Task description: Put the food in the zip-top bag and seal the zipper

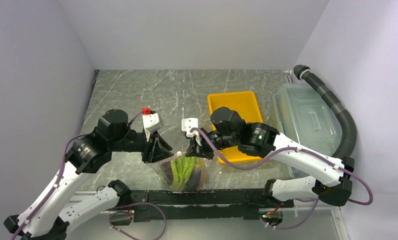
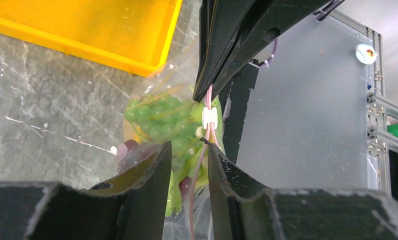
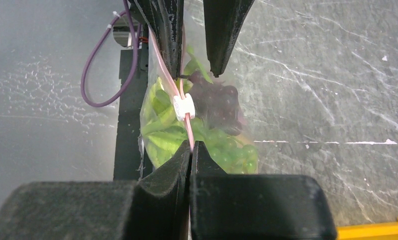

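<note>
The clear zip-top bag (image 1: 183,172) hangs between my two grippers above the table's near edge, filled with the food (image 1: 184,167). Green grapes (image 2: 157,117), purple grapes (image 3: 217,102) and green leafy pieces (image 3: 159,135) show through the plastic. The pink zipper (image 3: 187,127) carries a white slider (image 3: 183,106). My right gripper (image 3: 191,146) is shut on the zipper strip at the bag's right end. My left gripper (image 2: 188,149) is open, its fingers standing on either side of the strip (image 2: 199,165); the strip runs close along one finger.
The yellow tray (image 1: 237,102) lies behind the right gripper. A translucent lidded bin (image 1: 307,117) and a black corrugated hose (image 1: 337,110) stand at the right. A black rail (image 1: 212,197) runs along the near edge under the bag.
</note>
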You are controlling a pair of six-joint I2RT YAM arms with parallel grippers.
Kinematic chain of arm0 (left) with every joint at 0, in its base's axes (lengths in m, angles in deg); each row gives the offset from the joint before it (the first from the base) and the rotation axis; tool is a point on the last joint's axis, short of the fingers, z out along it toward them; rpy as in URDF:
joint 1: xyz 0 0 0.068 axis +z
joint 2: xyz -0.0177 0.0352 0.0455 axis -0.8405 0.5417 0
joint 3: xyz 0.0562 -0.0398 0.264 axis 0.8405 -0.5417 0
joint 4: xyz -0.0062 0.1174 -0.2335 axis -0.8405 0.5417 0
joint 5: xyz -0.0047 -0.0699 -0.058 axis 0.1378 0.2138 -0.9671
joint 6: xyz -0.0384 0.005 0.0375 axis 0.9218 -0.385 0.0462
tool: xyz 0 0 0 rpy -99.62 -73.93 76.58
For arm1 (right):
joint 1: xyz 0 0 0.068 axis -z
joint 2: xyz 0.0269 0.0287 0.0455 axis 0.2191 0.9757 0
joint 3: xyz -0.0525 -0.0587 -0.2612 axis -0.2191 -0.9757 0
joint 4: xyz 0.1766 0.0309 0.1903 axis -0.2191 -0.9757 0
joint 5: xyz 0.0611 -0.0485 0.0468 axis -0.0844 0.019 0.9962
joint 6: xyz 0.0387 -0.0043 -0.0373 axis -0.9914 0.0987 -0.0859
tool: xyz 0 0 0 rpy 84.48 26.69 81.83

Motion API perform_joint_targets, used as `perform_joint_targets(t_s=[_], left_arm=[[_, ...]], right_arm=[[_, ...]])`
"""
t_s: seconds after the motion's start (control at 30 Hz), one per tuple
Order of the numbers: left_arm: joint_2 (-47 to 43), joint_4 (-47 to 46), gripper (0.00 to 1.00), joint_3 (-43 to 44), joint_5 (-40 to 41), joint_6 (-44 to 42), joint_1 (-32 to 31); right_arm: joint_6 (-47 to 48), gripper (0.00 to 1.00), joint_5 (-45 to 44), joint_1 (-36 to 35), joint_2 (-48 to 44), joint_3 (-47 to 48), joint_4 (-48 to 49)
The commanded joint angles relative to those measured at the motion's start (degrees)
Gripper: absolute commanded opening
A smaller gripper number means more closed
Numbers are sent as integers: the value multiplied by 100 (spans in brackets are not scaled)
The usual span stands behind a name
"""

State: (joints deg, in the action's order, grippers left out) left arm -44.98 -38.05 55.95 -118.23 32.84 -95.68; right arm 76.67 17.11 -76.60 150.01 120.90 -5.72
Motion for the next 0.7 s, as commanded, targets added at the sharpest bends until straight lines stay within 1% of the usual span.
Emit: perform_joint_targets(t_s=[0.0, 0.47, 0.67], left_arm=[[153, 267, 38, 185, -331, -178, -1], [380, 439, 36, 332, 69, -178, 2], [234, 405, 40, 621, 503, -143, 5]], right_arm=[[-27, 0, -73, 5, -130, 86, 393], [-35, 0, 5, 9, -130, 130, 449], [-29, 0, -6, 5, -163, 127, 465]])
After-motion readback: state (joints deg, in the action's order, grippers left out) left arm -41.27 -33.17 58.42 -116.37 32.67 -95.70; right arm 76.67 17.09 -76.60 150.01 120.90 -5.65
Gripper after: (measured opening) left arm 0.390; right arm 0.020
